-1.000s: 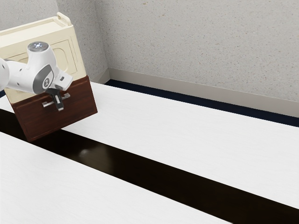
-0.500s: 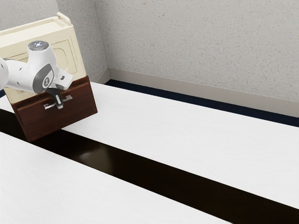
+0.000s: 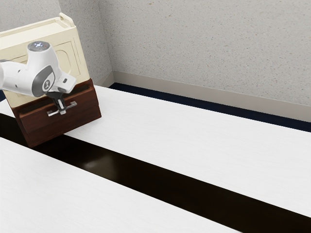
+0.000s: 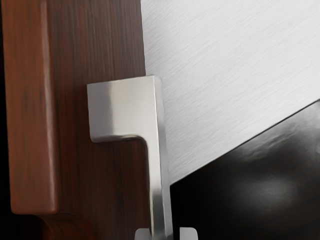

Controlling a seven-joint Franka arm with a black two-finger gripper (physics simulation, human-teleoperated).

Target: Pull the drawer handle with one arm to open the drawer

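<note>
Handle (image 3: pixel 70 105) of the drawer (image 3: pixel 43 130) is straddled right now by the gripper (image 3: pixel 61 110), well in from both ends of its silver bar. In the wrist view, the bar is seen running between two pale fingertips (image 4: pixel 189 233), which are held apart: one is set right up against the metal, while a thin dark strip is left showing beside the other. So the pincer is narrow, but not closed tight, with the handle between its fingers. The handle is mounted across the upper part of the reddish-brown drawer front, and the front is seen standing slightly out from the cabinet (image 3: pixel 71 38), whose cream upper part is set above it. How much of the drawer's inside is exposed cannot be told. The whole piece is placed at the exterior view's left end of the white bench (image 3: pixel 204 136), reaching back toward the far edge, with its nearest bottom corner set on the dark stripe (image 3: pixel 160 174). And over the drawer front, the white arm (image 3: pixel 18 80) is extended from the exterior view's left, its hand tilted down to the bar.
</note>
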